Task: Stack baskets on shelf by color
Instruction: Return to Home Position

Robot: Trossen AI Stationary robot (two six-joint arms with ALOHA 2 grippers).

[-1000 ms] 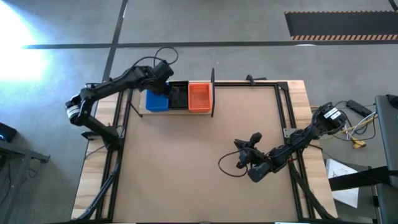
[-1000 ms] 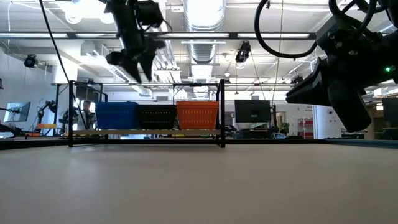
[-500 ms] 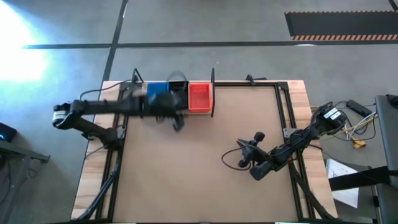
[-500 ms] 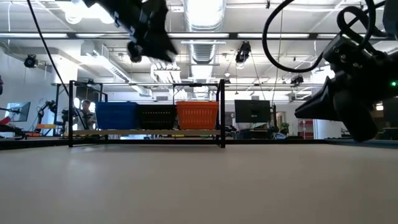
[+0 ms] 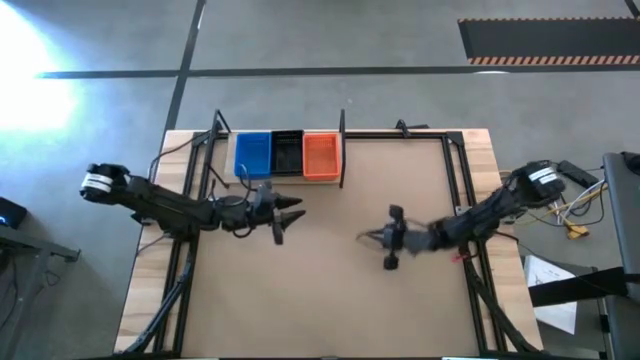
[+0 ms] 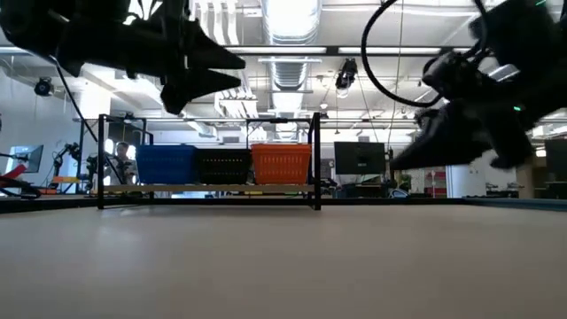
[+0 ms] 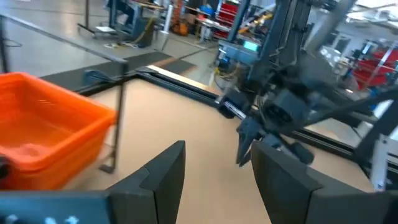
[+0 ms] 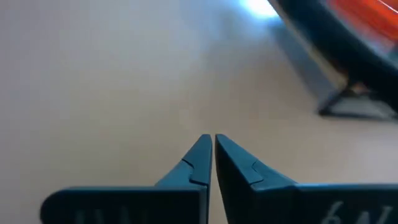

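Baskets [image 5: 287,153] in 1 row on shelf [image 6: 208,188]: blue, black, orange. Left hand [image 7: 219,152] spread, right hand [image 8: 213,140] pressed together, both over counter [image 5: 330,295].

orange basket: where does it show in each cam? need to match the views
High view: orange basket sits top centre-left, just left of the black shelf upright.
Low view: left of centre, against that same upright.
Left wrist view: close up, with the upright beside it.
Right wrist view: only an orange blur behind a dark bar, likely it.
Shared landmark: the shelf upright next to the basket.
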